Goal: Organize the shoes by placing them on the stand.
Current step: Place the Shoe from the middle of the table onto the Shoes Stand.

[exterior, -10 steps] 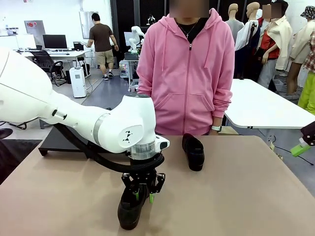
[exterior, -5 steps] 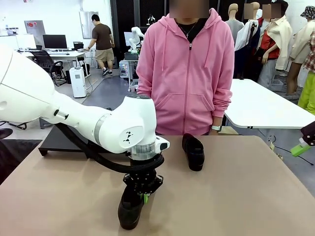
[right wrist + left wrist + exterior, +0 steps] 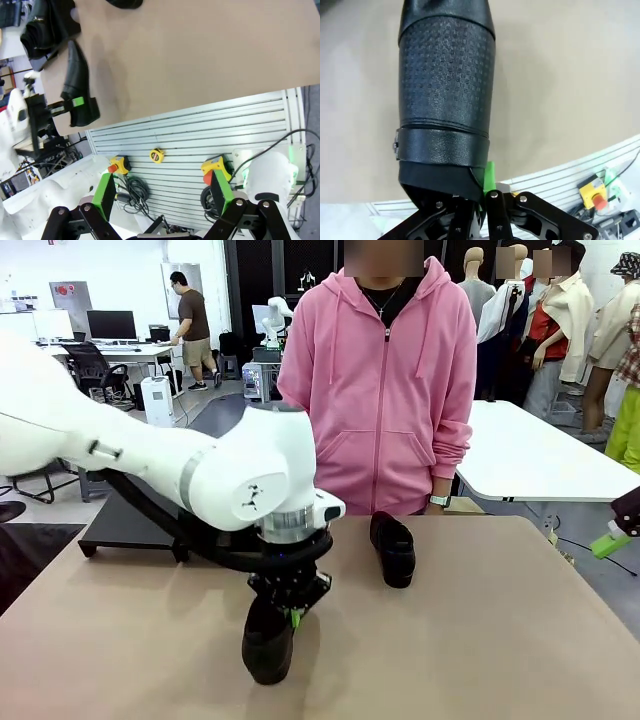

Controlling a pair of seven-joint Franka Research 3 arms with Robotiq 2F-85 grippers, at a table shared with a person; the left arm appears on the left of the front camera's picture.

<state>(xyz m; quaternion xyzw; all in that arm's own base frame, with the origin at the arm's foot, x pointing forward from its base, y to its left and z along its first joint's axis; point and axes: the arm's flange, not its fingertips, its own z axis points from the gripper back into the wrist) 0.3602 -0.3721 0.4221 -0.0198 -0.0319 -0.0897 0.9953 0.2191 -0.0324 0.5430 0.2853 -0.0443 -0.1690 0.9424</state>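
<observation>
In the front view the left tool (image 3: 291,608) hangs at the lower middle of the frame, clenched on the heel end of the near shoe (image 3: 267,648), whose heel points toward the bottom edge over the tan worktop (image 3: 480,640); whether the toe touches the surface cannot be told. The far shoe (image 3: 392,549) lies on the worktop at centre, just before a person in a pink hoodie (image 3: 378,380). The stand (image 3: 128,526) sits at the middle left, behind the arm. The right tool (image 3: 612,540) shows at the right edge. In the left wrist view the tool's fingers (image 3: 489,176) at the bottom pinch the rear rim of the shoe (image 3: 446,85), which runs up the frame. In the right wrist view the right tool (image 3: 163,190) stands released, pads wide apart around nothing; the held shoe (image 3: 76,82) is at the upper left.
</observation>
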